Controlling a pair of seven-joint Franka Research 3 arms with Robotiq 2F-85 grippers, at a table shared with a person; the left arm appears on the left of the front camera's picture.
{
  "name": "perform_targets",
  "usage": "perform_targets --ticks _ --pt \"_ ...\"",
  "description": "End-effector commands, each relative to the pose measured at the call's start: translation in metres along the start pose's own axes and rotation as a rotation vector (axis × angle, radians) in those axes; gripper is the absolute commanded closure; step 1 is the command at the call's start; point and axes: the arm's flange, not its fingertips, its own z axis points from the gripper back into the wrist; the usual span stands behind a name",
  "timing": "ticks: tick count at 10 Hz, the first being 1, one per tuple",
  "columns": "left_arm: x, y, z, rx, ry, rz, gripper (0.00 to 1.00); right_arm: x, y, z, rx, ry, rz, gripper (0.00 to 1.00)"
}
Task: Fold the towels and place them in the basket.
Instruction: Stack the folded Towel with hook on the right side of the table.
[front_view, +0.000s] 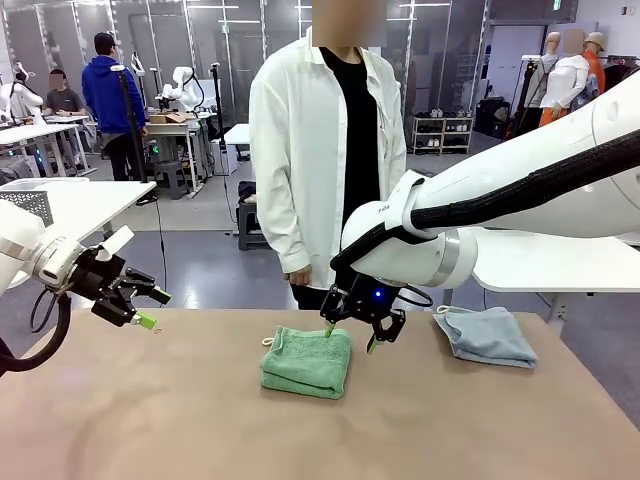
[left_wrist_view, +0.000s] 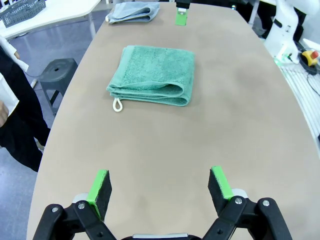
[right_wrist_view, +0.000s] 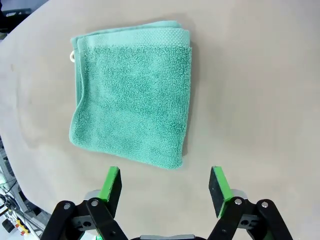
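Note:
The mint green towel (front_view: 306, 362) (left_wrist_view: 152, 75) (right_wrist_view: 132, 95) lies folded at the table's middle, its loop at one corner. The pale blue-grey towel (front_view: 485, 335) (left_wrist_view: 131, 12) lies loosely folded at the far right. My right gripper (front_view: 350, 337) (right_wrist_view: 165, 186) hovers open just above the green towel's right edge, holding nothing. At the left side, above the table, my left gripper (front_view: 153, 308) (left_wrist_view: 160, 187) is open and empty, pointing toward the towels. The dark grey lattice basket (left_wrist_view: 22, 11) stands on a white side table beyond the blue-grey towel.
A person in a white shirt (front_view: 330, 150) stands at the far edge, hands down. A paler mesh basket (front_view: 28, 205) sits on a white table at the left. A dark stool (left_wrist_view: 57, 75) stands beside the tan table (front_view: 200, 420), whose near half is bare.

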Motion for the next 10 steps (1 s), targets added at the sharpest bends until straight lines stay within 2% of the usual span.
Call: perform_targets --ticks 1,4,5,6,8,10 --pt "0.0 0.0 0.0 0.002 0.001 -0.002 0.02 0.001 0.0 0.001 0.001 -0.001 -0.001 0.12" --pt "0.0 0.0 0.0 0.002 0.001 -0.002 0.02 0.0 0.0 0.0 0.0 0.0 0.0 0.11" --pt "0.0 0.0 0.0 0.002 0.001 -0.002 0.02 -0.005 0.003 -0.011 -0.006 -0.051 0.045 0.11" --pt "0.0 0.0 0.0 0.002 0.001 -0.002 0.02 -0.003 0.006 -0.02 -0.009 -0.114 0.014 0.11" --pt "0.0 0.0 0.0 0.002 0.001 -0.002 0.02 0.002 0.008 -0.035 -0.006 -0.179 0.01 0.11" --pt "0.0 0.0 0.0 0.002 0.001 -0.002 0.02 0.011 0.006 -0.051 -0.045 -0.191 -0.028 0.11"
